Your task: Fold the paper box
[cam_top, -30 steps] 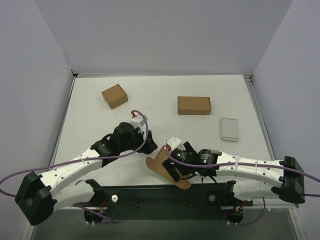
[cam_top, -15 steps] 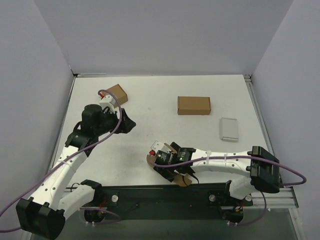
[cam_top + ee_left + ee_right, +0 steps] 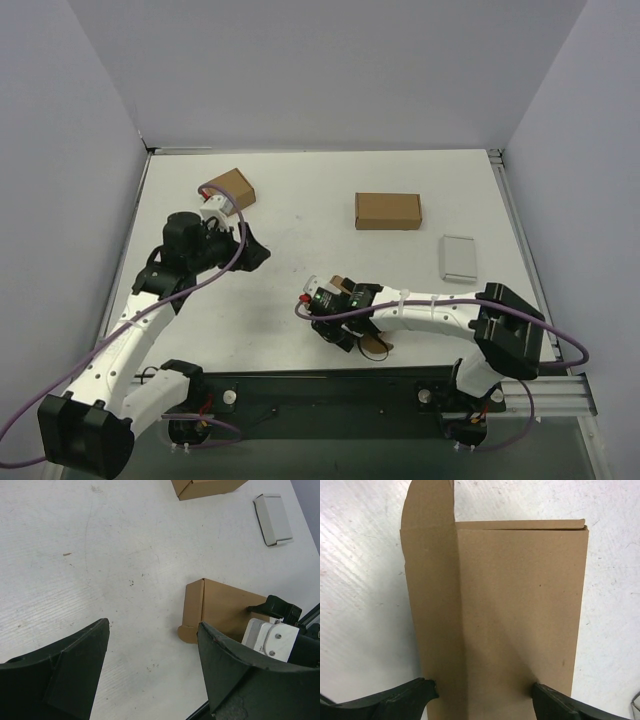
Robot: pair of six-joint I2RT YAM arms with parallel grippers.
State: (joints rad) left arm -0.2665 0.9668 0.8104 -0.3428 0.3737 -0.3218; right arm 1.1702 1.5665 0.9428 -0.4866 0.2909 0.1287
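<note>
The white desk (image 3: 300,200) carries the paper box (image 3: 520,605) lying flat close to its near edge, about midway along, a tabbed side flap along one long side. The right pincer (image 3: 482,700) hangs over the box's end, spread wide astride the panel, pinching nothing I can see. The left pincer (image 3: 152,625), spread and empty, sits well apart toward the left edge. With nothing bracing it, the thin card may skid off the near edge, or buckle off its creases if squeezed across

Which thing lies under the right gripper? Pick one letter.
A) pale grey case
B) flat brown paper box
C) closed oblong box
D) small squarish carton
B: in the right wrist view the paper box lies flat on the table, directly beneath the open right gripper.
</note>
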